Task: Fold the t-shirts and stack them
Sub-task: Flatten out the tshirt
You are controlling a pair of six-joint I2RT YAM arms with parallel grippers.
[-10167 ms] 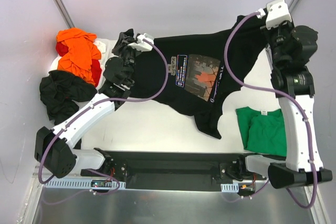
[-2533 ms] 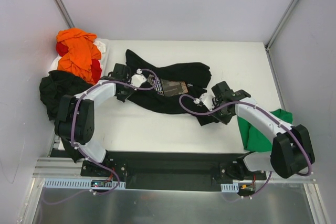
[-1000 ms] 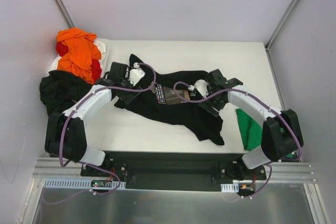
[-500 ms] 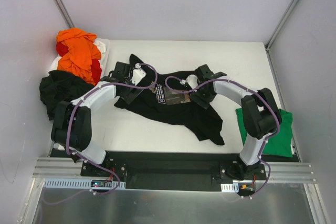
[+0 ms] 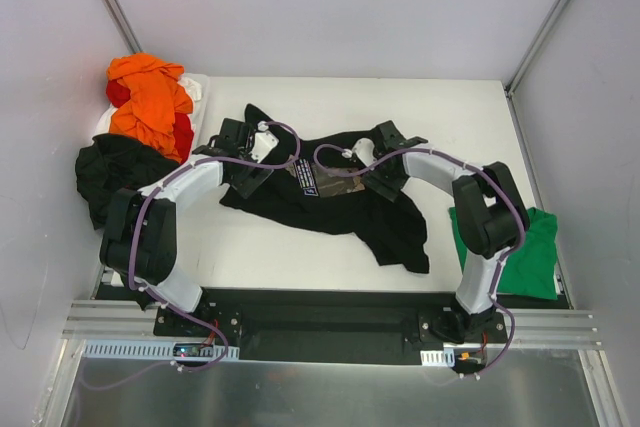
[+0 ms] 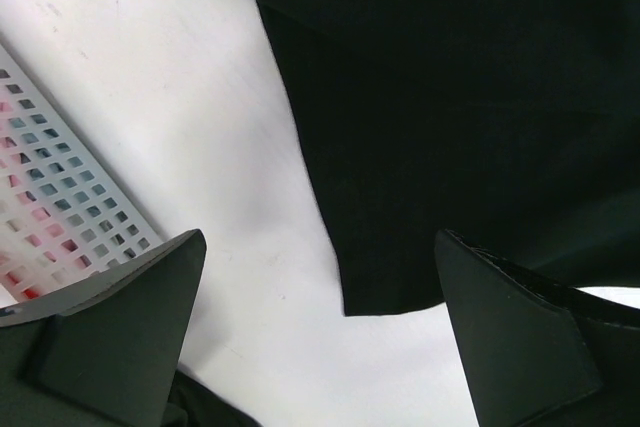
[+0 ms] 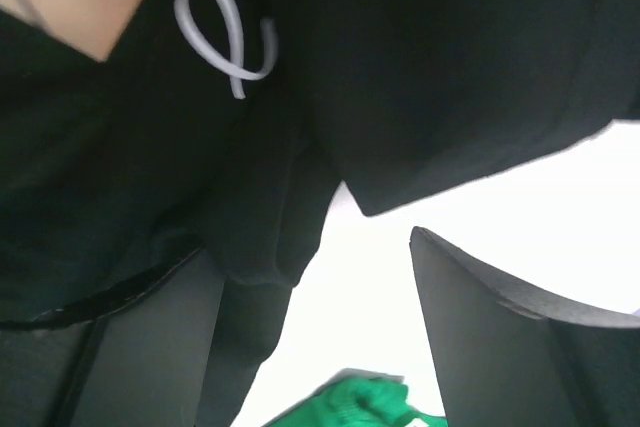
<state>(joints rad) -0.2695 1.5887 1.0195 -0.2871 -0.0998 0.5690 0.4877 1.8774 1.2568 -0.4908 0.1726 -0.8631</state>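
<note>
Right gripper (image 5: pixel 384 154) shifted across black t-shirt (image 5: pixel 335 215), seemingly unclamped.

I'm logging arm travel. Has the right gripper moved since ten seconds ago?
Yes. The right gripper has gone left, away from the table's far right corner, and is now over the black t-shirt at mid-table.

The black printed shirt (image 5: pixel 330 202) was stretched wide between the arms before. Now it lies crumpled in the middle of the table. The left gripper (image 5: pixel 245 172) and right gripper (image 5: pixel 380 169) have moved close together over it, fingers spread, and the right arm has swung in from the far right.
</note>
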